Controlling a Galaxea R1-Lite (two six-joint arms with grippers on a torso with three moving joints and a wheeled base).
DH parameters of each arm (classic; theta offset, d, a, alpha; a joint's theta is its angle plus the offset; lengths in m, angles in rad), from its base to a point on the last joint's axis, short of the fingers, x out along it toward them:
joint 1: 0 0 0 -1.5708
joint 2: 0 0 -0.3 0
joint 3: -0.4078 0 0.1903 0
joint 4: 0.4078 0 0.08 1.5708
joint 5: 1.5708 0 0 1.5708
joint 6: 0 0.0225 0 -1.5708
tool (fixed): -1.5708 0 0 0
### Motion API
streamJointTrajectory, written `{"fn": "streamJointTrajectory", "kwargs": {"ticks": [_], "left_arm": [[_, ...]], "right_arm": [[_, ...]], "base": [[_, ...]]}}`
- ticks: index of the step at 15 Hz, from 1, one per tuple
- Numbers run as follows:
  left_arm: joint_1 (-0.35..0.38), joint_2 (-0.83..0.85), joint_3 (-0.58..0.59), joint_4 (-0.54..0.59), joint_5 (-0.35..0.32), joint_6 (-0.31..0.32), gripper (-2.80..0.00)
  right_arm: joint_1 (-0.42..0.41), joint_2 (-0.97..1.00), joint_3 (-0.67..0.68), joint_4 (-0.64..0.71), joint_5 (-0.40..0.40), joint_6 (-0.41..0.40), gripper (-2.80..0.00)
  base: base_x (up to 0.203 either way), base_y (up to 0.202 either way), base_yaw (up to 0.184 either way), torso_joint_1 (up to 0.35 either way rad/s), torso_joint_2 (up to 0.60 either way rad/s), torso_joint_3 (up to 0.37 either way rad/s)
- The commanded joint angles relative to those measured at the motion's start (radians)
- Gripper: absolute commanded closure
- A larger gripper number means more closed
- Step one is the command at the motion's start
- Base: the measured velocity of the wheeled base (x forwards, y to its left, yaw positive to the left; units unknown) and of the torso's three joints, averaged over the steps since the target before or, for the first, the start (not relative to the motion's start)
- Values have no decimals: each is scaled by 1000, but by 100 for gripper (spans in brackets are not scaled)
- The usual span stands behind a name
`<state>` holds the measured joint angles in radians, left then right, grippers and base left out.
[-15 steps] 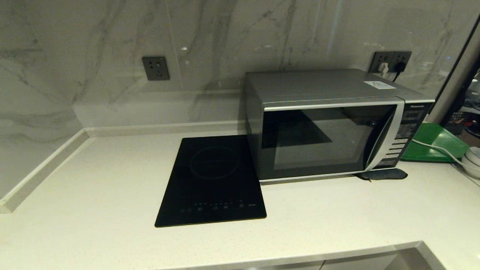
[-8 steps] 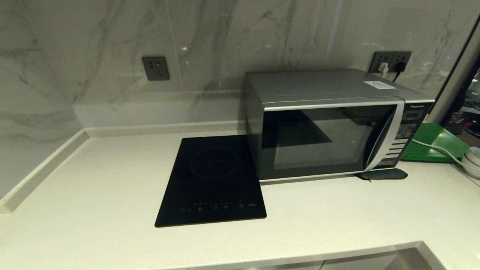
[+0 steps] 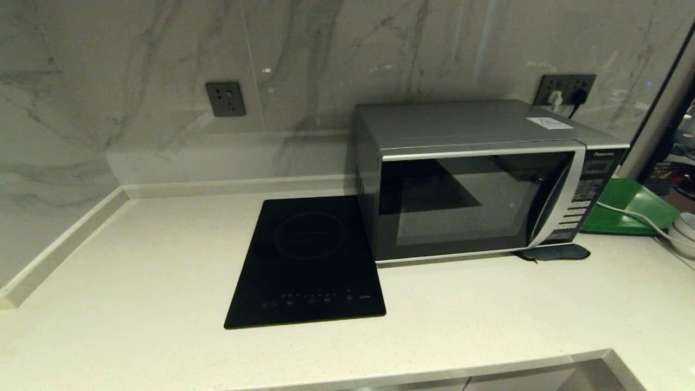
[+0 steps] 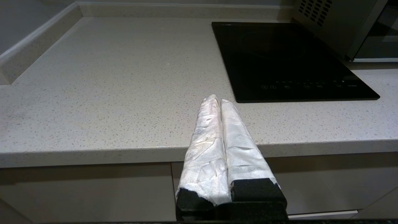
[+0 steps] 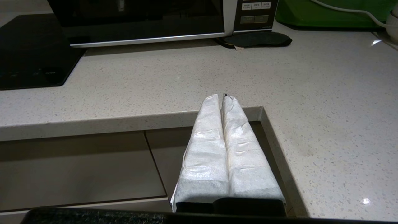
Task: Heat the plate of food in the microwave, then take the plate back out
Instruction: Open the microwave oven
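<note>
The silver-grey microwave (image 3: 478,179) stands on the counter at the back right, its dark glass door closed. Its lower front also shows in the right wrist view as the microwave (image 5: 146,18). The plate of food is out of view. My left gripper (image 4: 216,100) hangs in front of the counter's front edge, shut with nothing between its white-wrapped fingers. My right gripper (image 5: 220,97) is held at the counter's front edge near a cut-out corner, likewise shut and empty. Neither arm shows in the head view.
A flat black induction cooktop (image 3: 307,260) lies left of the microwave. A green tray (image 3: 630,206) with a white cable over it and white bowls (image 3: 685,231) sit at the far right. A dark pad (image 3: 554,252) lies under the microwave's front right corner.
</note>
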<state>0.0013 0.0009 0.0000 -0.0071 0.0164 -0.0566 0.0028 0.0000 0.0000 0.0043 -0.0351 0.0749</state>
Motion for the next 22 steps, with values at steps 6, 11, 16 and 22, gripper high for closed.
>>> {"fn": "streamJointTrajectory", "kwargs": {"ticks": [6, 11, 16, 22], "left_arm": [[0, 1, 0, -1, 0, 0, 0], [0, 1, 0, -1, 0, 0, 0], [0, 1, 0, -1, -1, 0, 0], [0, 1, 0, -1, 0, 0, 0]], "right_arm": [[0, 2, 2, 0, 0, 0, 0], [0, 2, 2, 0, 0, 0, 0], [0, 2, 2, 0, 0, 0, 0], [0, 2, 2, 0, 0, 0, 0]], "base": [[0, 0, 0, 0, 0, 0], [0, 0, 0, 0, 0, 0], [0, 0, 0, 0, 0, 0], [0, 0, 0, 0, 0, 0]]}}
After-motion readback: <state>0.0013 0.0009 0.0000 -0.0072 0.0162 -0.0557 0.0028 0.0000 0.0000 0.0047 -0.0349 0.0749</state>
